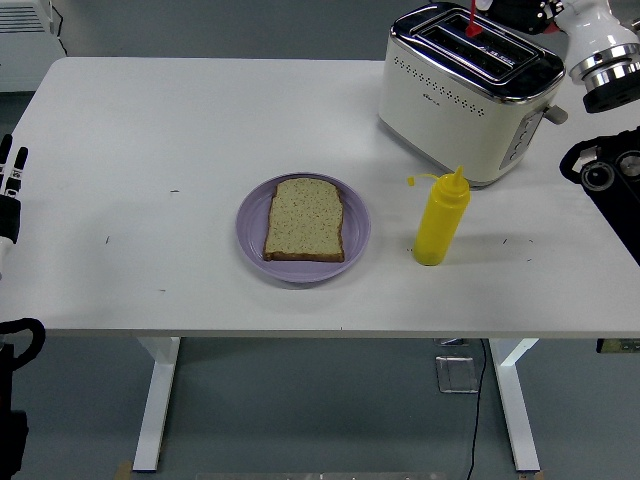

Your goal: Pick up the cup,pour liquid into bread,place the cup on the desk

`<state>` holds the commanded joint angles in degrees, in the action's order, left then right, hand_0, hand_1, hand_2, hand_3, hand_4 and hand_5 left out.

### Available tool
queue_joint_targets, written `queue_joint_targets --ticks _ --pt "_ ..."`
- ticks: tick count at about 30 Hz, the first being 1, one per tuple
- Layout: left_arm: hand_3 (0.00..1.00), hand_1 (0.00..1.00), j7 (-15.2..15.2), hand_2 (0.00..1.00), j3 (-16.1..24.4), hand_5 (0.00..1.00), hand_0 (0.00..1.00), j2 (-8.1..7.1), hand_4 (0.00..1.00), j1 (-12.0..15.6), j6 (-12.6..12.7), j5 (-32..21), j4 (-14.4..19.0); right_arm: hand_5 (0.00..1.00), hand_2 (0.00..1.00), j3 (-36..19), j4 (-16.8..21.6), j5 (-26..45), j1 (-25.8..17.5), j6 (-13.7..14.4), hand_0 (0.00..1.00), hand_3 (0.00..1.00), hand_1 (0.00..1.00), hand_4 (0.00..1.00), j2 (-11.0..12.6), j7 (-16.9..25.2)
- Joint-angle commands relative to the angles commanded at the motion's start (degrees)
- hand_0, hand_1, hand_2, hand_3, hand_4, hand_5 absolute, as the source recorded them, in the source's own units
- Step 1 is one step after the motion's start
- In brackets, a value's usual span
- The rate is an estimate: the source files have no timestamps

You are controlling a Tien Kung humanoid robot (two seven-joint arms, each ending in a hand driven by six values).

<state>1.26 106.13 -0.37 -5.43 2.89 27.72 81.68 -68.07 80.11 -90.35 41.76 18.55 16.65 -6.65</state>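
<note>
A yellow squeeze bottle with its cap hanging off the nozzle stands upright on the white table, right of centre; a red cup in my right hand is partly in view at the top edge. A slice of brown bread lies flat on a purple plate just left of the bottle. My left hand rests at the left edge, fingers straight and holding nothing, far from the plate. My right arm reaches in at the top right, and its hand is above the toaster, mostly cut off by the picture's top.
A cream and chrome toaster stands at the back right, behind the bottle, with part of the red cup in my right hand showing in the air above it. A black joint of my right arm hangs over the table's right edge.
</note>
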Motion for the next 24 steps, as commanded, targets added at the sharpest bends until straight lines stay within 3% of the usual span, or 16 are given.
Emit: queue_joint_targets --ticks 4,16,20,24 --pt "0.709 0.748 0.0 0.751 0.0 0.992 0.792 -0.02 0.504 0.1 0.0 0.0 0.0 0.104 0.31 -6.3 -1.7 9.7 -4.8 -0.6 0.135 0.382 0.167 0.465 0.4 0.3" --pt "0.711 0.748 0.0 0.75 -0.1 0.993 0.792 0.01 0.506 -0.2 0.0 0.0 0.0 0.104 0.31 -9.5 -1.8 38.7 -13.7 -4.4 0.138 0.382 0.215 0.47 -0.2 5.0" --pt "0.71 0.749 0.0 0.75 0.0 0.993 0.792 0.02 0.506 -0.3 0.0 0.0 0.0 0.108 0.311 -10.2 -1.4 48.8 -16.5 -5.3 0.14 0.382 0.234 0.468 0.1 8.9" --pt "0.71 0.749 0.0 0.75 0.0 0.993 0.792 0.04 0.506 -0.3 0.0 0.0 0.0 0.108 0.311 -9.9 -1.3 53.4 -18.0 -5.3 0.14 0.382 0.234 0.468 0.5 11.8"
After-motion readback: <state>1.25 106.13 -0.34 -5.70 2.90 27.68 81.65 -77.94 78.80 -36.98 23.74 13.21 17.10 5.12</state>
